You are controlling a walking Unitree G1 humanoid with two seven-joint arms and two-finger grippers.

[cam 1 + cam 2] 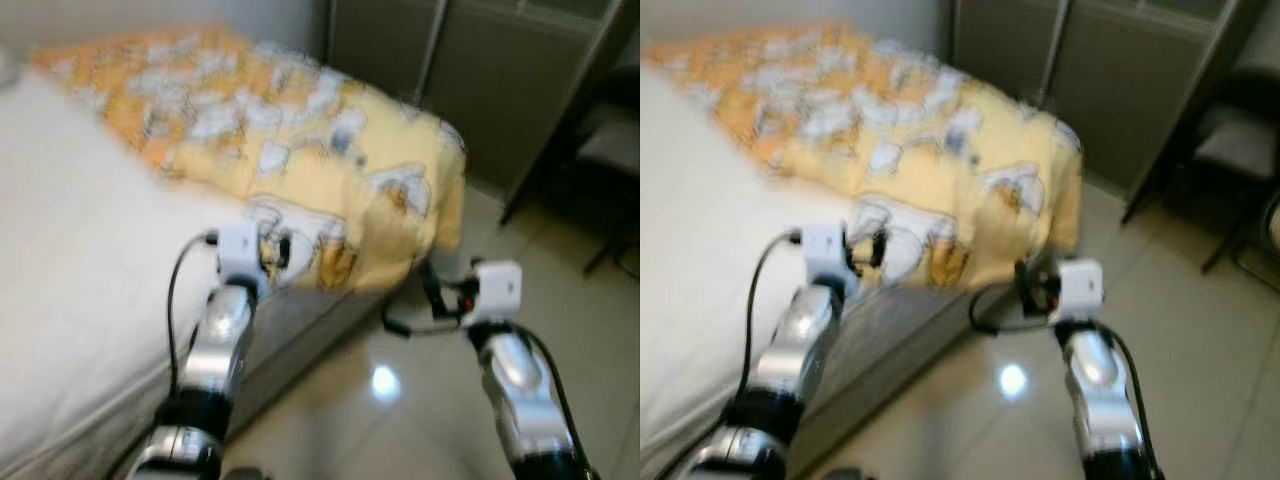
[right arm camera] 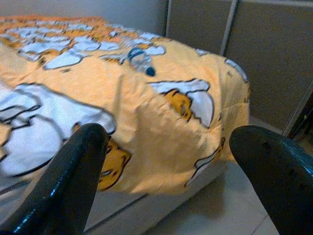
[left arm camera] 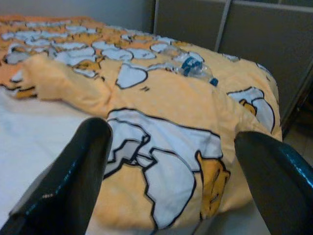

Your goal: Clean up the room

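Lying on bed [image 1: 70, 260]: yellow blanket [image 1: 300, 150], draping over corner; resting on blanket: clear bottle [image 3: 193, 66].

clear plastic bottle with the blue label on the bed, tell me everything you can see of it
The clear plastic bottle with a blue label and blue cap lies on its side on top of the yellow-orange cartoon-print blanket, which alone touches it. It looks see-through and crinkled, and whether it holds anything cannot be told. It rests toward the far end of the bed, beyond both grippers. The left gripper and right gripper are open and well short of it, near the blanket's draped edge.
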